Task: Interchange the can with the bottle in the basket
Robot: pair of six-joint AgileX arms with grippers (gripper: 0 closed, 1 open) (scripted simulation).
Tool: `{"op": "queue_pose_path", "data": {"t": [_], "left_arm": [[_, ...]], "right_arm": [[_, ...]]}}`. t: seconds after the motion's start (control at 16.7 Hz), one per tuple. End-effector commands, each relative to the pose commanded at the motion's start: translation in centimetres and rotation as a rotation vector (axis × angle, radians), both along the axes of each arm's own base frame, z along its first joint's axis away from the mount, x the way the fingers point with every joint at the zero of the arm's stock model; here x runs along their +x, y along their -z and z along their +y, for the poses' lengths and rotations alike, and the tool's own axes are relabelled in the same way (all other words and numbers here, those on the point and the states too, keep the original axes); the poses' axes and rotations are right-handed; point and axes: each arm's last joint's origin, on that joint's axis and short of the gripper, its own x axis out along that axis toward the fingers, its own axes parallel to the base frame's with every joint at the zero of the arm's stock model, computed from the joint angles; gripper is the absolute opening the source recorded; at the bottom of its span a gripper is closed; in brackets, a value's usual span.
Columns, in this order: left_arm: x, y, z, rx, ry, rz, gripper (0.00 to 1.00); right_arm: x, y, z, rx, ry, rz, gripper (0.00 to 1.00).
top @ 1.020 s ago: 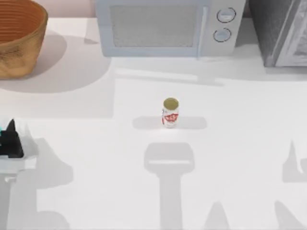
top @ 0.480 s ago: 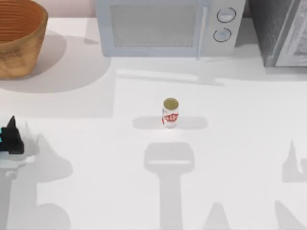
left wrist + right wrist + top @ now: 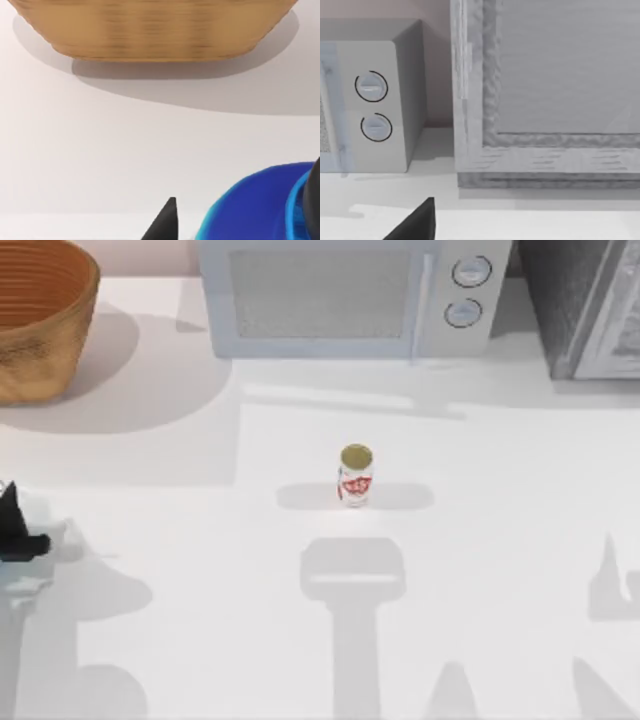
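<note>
On table, one can (image 3: 355,476), one basket (image 3: 40,320)

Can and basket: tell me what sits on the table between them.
Nothing. In the top view, bare white table, crossed by shadow, runs from the can at the middle to the basket at far left.

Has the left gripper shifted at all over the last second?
Yes. In the top view the left gripper has slid toward the table's left edge and slightly nearer the basket, while the can stayed put.
</note>
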Motion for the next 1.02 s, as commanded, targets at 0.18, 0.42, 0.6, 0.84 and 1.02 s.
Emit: {"op": "queue_pose_path", "data": {"t": [0.18,0.42,0.6,0.84,1.02], "left_arm": [[0.0,0.0,0.0,0.000,0.000,0.000,0.00],[0.0,0.0,0.0,0.000,0.000,0.000,0.00],[0.0,0.0,0.0,0.000,0.000,0.000,0.00],[0.7,-0.5,1.0,0.010,-0.046,-0.017,0.00],[2.9,-2.5,4.3,0.032,-0.174,-0.064,0.00]], "right_arm": [[0.0,0.0,0.0,0.000,0.000,0.000,1.00],[0.0,0.0,0.0,0.000,0.000,0.000,1.00],[0.0,0.0,0.0,0.000,0.000,0.000,1.00],[0.0,0.0,0.0,0.000,0.000,0.000,1.00],[0.0,0.0,0.0,0.000,0.000,0.000,1.00]]}}
